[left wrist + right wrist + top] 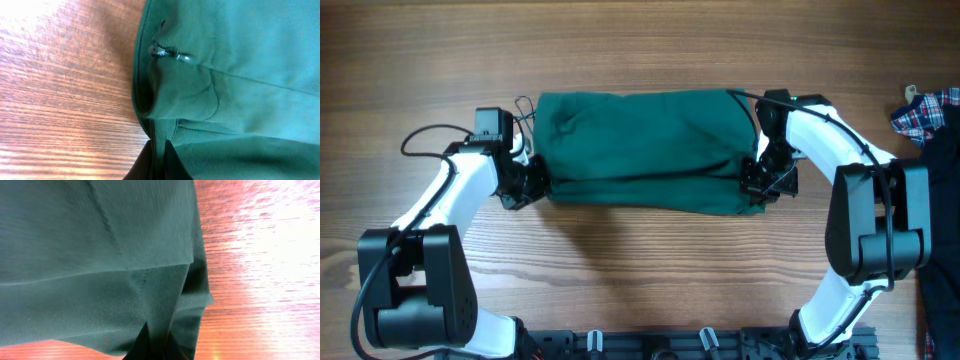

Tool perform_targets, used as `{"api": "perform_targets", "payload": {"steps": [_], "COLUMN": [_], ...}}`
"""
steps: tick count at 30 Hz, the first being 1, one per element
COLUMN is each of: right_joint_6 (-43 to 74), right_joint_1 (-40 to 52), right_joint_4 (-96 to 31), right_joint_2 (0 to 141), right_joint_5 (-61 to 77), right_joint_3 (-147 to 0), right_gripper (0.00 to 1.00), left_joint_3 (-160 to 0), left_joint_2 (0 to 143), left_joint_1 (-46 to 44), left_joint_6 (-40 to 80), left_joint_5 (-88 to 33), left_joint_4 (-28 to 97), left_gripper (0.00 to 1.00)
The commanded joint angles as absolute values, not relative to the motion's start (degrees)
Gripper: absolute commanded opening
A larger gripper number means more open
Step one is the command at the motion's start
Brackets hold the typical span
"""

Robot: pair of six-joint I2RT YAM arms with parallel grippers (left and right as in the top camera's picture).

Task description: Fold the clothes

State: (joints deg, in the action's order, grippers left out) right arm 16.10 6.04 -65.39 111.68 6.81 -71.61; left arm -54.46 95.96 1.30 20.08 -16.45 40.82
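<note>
Green garment (640,150) lies flat mid-surface (640,50), a wide rectangle already doubled over, long axis running left to right, with a crease line along its near third. Left end effector (525,185) sits at the garment's near-left corner and the right end effector (760,185) at the near-right corner, both low against the wood. Left wrist view: the two dark fingers (175,167) are drawn close together, with only a narrow band of green edge between them, so it is pinching the garment at the hem. Layers of cloth stack just above the pinch. A small shiny fitting (170,54) shows near the cloth's left edge, well up from the fingers; too blurred to say what it is. Right wrist view: the fingers (137,352) are likewise nearly closed, and a fold of the garment runs down between them, so this one is gripping cloth too. The fabric bunches slightly at the corner, and bare wood shows to the right of it. Overhead also shows a plaid cloth (925,110) at the far right edge, well apart from the garment, with a dark cloth (945,200) just below it.
</note>
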Motion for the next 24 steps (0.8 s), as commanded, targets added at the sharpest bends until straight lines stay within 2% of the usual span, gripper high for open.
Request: {"api": "perform_targets", "payload": {"steps": [1,10,18,24], "right_joint_6": [13.5,11.9,10.7,12.1], "right_joint_1": [5.8,5.8,5.7,5.8], "right_joint_4": [-66.0,-66.1,-63.5,-72.9], "right_joint_2": [108.6,108.2,108.2,108.2], "right_joint_5": [4.4,4.4,4.5,4.5], "right_joint_3": [-77.1,-86.2,-87.8,-87.8], "right_gripper": [0.04,0.04,0.04,0.04], "left_joint_3": [-59.7,-67.1,-68.5,-68.5], "left_joint_2": [94.4,94.4,94.4,94.4], "left_joint_1": [1.3,1.3,1.4,1.4], "left_joint_6": [20.4,20.4,20.4,20.4], "left_joint_5": [-16.8,-17.0,-16.9,-16.9], "left_joint_4": [42.2,44.9,43.6,44.0], "left_gripper": [0.04,0.04,0.04,0.04]}}
